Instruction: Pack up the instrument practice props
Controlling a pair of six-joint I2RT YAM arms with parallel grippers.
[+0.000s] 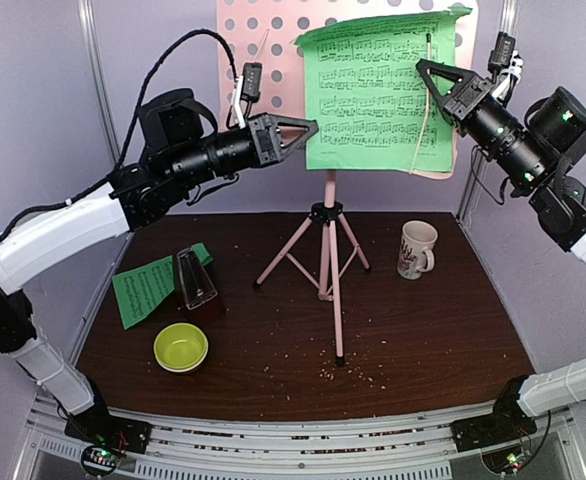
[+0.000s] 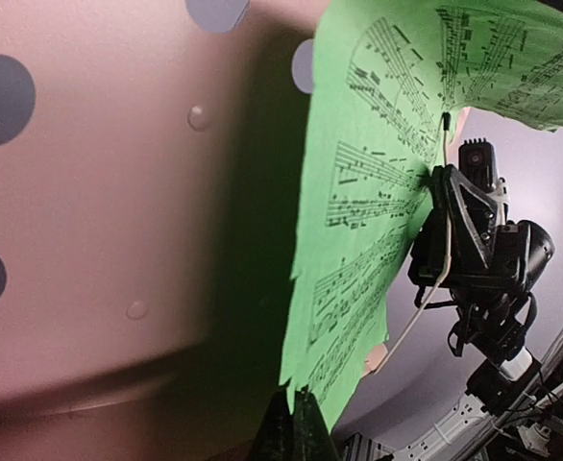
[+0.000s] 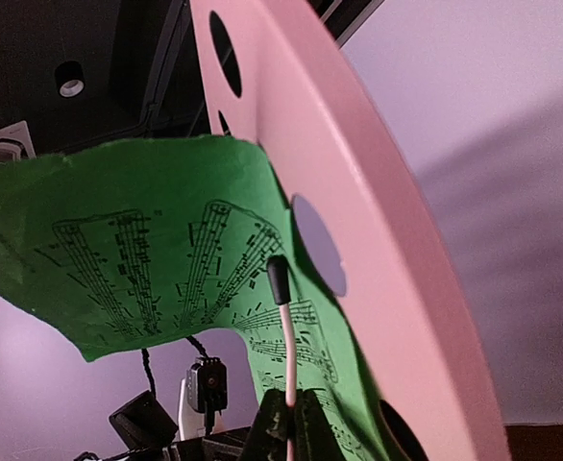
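The pink music stand [image 1: 329, 250] rises from mid-table, its perforated desk [image 1: 258, 40] carrying a green sheet-music page [image 1: 373, 90]. My left gripper [image 1: 311, 127] is shut on that page's left edge; in the left wrist view its closed jaws pinch the green sheet's [image 2: 378, 221] lower corner. My right gripper [image 1: 422, 67] is shut on the stand's thin pink page-holder wire [image 1: 425, 110]. The wire [image 3: 286, 355] runs up between the closed jaws to a black tip. Another green page [image 1: 148, 285] lies on the table at the left, next to a dark pyramid metronome [image 1: 195, 280].
A white mug [image 1: 416, 248] stands right of the tripod legs. A yellow-green bowl [image 1: 181, 347] sits near the front left. Crumbs are scattered over the dark tabletop [image 1: 423, 330]. Purple walls close in behind and on both sides.
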